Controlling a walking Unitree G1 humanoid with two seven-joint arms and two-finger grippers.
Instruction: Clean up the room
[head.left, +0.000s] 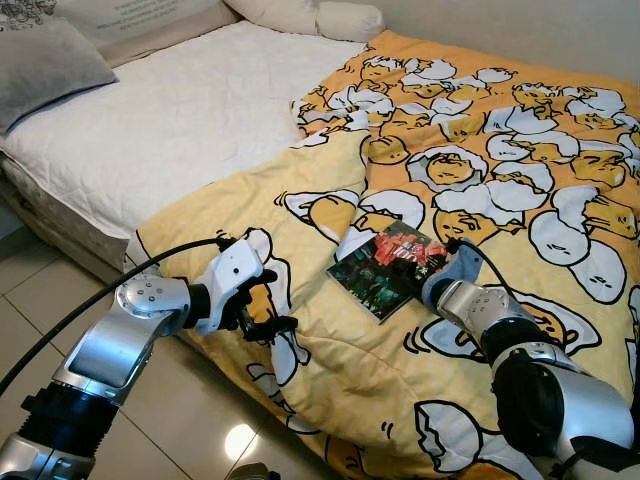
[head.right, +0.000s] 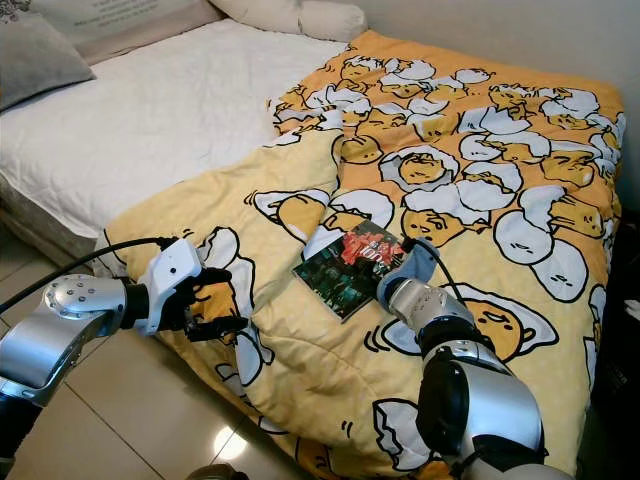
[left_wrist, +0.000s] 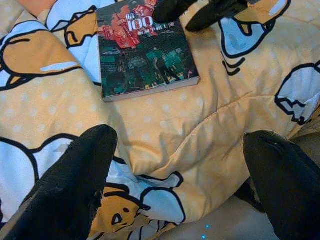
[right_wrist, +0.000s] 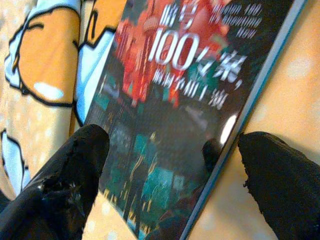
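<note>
A paperback book (head.left: 385, 268) with a dark red and green cover lies flat on the yellow egg-print quilt (head.left: 480, 170) that covers the bed. My right gripper (right_wrist: 172, 140) is open at the book's near right corner. One of its fingers (right_wrist: 75, 165) hovers over the cover and the other is past the book's edge, over the quilt. My left gripper (left_wrist: 177, 137) is open near the bed's front edge, left of the book, with only quilt between its fingers (head.left: 265, 322).
Bare white mattress (head.left: 180, 110) takes up the bed's left half. A grey pillow (head.left: 45, 65) and white pillows (head.left: 320, 15) lie at its head. Tiled floor (head.left: 190, 400) runs along the bed's near side. A black cable (head.left: 90, 300) loops from my left arm.
</note>
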